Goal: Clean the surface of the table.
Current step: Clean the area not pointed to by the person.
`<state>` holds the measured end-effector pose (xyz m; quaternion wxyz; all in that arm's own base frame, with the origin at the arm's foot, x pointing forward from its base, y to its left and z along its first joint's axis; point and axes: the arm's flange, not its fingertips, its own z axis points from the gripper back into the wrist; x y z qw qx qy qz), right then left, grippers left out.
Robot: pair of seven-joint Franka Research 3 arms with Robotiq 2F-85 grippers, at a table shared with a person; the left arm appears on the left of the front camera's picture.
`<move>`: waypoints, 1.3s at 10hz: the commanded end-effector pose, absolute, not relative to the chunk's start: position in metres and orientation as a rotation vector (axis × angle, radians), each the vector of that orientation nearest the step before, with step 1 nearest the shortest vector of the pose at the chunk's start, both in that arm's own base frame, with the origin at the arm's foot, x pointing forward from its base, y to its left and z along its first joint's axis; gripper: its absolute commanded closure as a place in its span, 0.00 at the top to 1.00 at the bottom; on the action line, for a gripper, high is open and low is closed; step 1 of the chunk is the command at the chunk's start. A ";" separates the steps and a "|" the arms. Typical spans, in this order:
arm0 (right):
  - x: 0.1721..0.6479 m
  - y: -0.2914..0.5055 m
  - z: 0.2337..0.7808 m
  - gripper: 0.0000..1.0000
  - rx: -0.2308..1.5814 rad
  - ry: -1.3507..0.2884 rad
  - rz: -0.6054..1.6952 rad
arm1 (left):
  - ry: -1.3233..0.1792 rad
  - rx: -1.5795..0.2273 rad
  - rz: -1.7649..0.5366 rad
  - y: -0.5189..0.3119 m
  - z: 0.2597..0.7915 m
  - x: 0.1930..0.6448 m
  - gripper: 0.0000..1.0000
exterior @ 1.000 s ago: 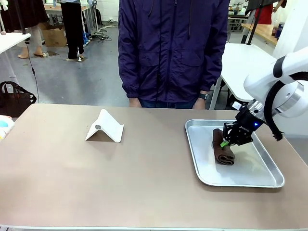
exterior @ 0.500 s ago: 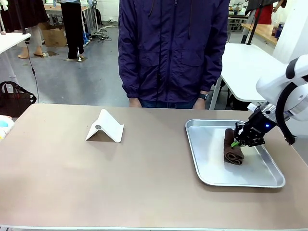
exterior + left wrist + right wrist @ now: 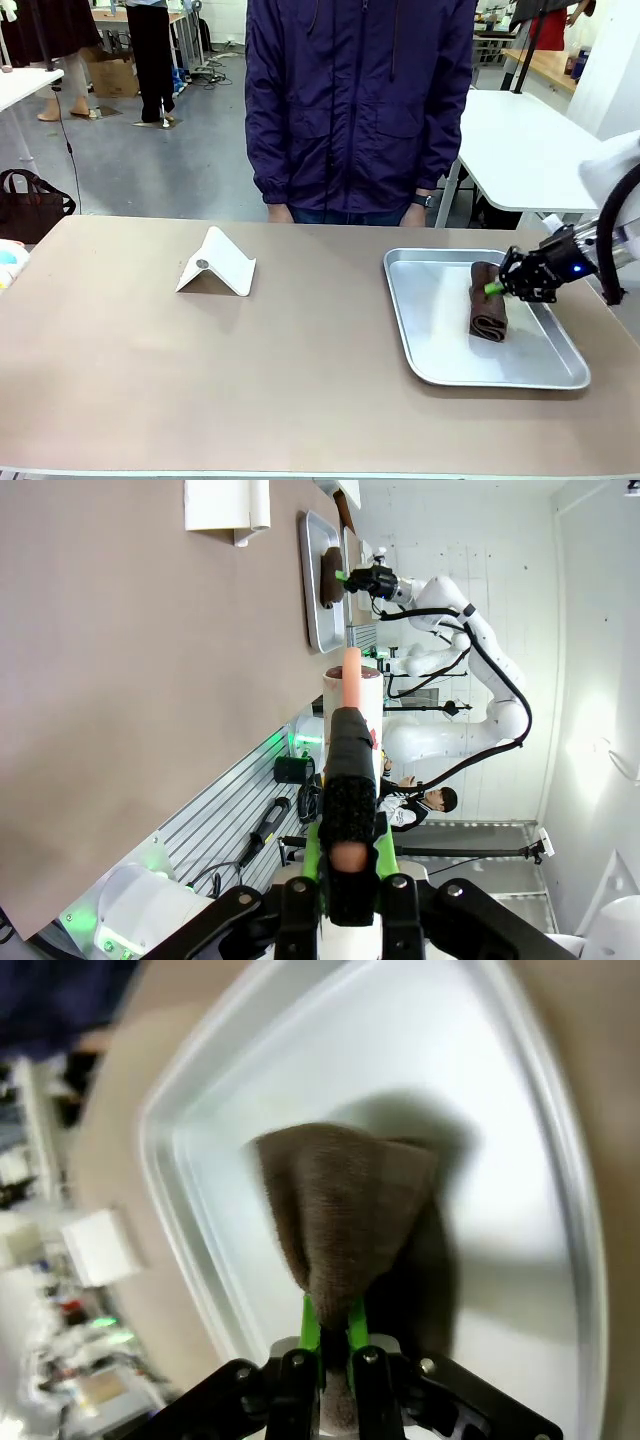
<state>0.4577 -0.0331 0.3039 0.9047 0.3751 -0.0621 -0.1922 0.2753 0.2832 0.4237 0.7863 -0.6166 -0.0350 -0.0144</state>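
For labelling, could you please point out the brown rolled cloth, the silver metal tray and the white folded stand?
brown rolled cloth (image 3: 488,318), front view, its middle.
silver metal tray (image 3: 437,325), front view, bare floor.
white folded stand (image 3: 225,266), front view, sloped face.

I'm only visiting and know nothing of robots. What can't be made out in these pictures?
Front view: the pale thing at the table's left end is cut off by the picture's edge, so I cannot tell what it is.
Front view: the person's hands are partly hidden behind the table's far edge.
Right wrist view: the right gripper's fingertips are buried in the cloth, and the room beyond the tray is blurred.
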 end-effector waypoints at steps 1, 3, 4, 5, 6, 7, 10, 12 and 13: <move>0.445 -0.032 0.310 0.11 1.094 -0.226 -0.277 | -0.076 -1.346 -0.029 0.286 0.429 0.274 0.10; 0.445 -0.026 0.320 0.11 1.329 -0.220 -0.213 | -0.076 -1.346 -0.029 0.286 0.429 0.274 0.10; 0.444 -0.023 0.325 0.11 1.465 -0.206 -0.192 | -0.076 -1.346 -0.029 0.286 0.429 0.274 0.10; 0.443 -0.024 0.330 0.11 1.613 -0.177 -0.172 | -0.076 -1.346 -0.029 0.286 0.429 0.274 0.10; 0.439 -0.026 0.335 0.11 1.747 -0.133 -0.133 | -0.076 -1.346 -0.029 0.286 0.429 0.274 0.10; 0.432 -0.030 0.342 0.11 1.858 -0.075 -0.057 | -0.076 -1.346 -0.029 0.286 0.429 0.274 0.10; 0.403 -0.045 0.359 0.11 1.895 -0.004 0.074 | -0.076 -1.346 -0.029 0.286 0.429 0.274 0.10; 0.389 -0.064 0.358 0.11 1.849 -0.004 0.011 | -0.076 -1.346 -0.029 0.286 0.429 0.274 0.10; 0.382 -0.076 0.354 0.11 1.821 0.005 -0.022 | -0.076 -1.346 -0.029 0.286 0.429 0.274 0.10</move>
